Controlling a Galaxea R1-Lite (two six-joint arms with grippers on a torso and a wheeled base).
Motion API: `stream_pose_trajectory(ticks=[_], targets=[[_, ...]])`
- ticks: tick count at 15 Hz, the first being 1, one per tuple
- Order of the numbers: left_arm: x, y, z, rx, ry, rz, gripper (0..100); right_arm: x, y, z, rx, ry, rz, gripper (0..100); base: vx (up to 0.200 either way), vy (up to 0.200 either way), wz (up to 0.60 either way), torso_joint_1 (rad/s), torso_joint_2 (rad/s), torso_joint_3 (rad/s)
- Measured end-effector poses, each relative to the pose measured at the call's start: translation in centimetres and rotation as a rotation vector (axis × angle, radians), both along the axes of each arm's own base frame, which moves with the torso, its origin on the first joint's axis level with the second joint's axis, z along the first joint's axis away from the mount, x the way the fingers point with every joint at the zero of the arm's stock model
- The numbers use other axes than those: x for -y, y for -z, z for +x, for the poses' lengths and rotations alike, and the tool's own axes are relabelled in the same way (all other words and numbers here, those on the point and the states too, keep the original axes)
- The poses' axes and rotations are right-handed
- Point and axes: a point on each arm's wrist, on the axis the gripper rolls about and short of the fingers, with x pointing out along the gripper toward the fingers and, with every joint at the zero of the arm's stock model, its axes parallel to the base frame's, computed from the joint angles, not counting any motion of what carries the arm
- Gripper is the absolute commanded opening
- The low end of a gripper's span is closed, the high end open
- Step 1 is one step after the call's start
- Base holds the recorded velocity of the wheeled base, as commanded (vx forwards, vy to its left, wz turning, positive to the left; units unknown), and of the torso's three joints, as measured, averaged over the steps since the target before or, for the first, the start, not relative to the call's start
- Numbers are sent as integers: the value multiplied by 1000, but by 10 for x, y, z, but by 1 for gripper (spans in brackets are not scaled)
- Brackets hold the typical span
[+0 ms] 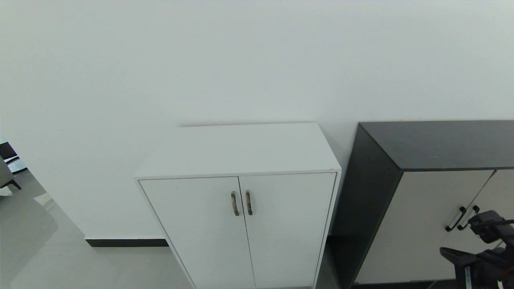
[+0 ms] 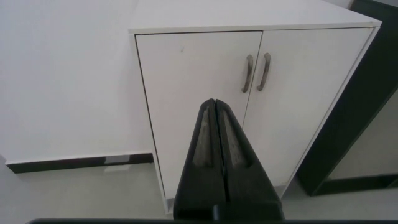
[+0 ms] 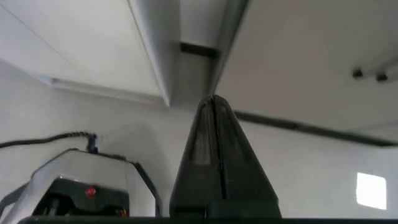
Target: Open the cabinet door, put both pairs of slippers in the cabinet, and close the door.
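The left gripper (image 2: 215, 109), its two fingers pressed flat together, hangs in front of the white cabinet (image 1: 241, 152), facing the left door (image 1: 200, 228) and well apart from it. The right gripper (image 3: 213, 106), likewise pressed together with nothing between its fingers, sits low on the robot's right, pointed toward the narrow gap (image 3: 198, 62) between the two cabinets. The white cabinet stands on the grey floor (image 1: 60, 261) with its back to the wall. Both doors are closed and their paired metal handles (image 1: 241, 203) sit side by side at the centre seam. Just beside it on the right stands a dark cabinet (image 1: 369, 192) with pale doors and black handles (image 1: 455, 219), also closed. Behind both rises a plain white wall (image 1: 241, 60), with a black baseboard (image 1: 126, 242) along its foot.
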Motion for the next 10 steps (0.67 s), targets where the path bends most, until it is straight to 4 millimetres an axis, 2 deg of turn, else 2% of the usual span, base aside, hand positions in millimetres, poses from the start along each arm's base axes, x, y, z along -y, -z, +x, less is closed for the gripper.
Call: stream_pose_trajectory(ticks=[10], targets=[[0,0,0,0,0,0,0,11,3,-84,-254,12,86,0,0,0,0,0,0,0]])
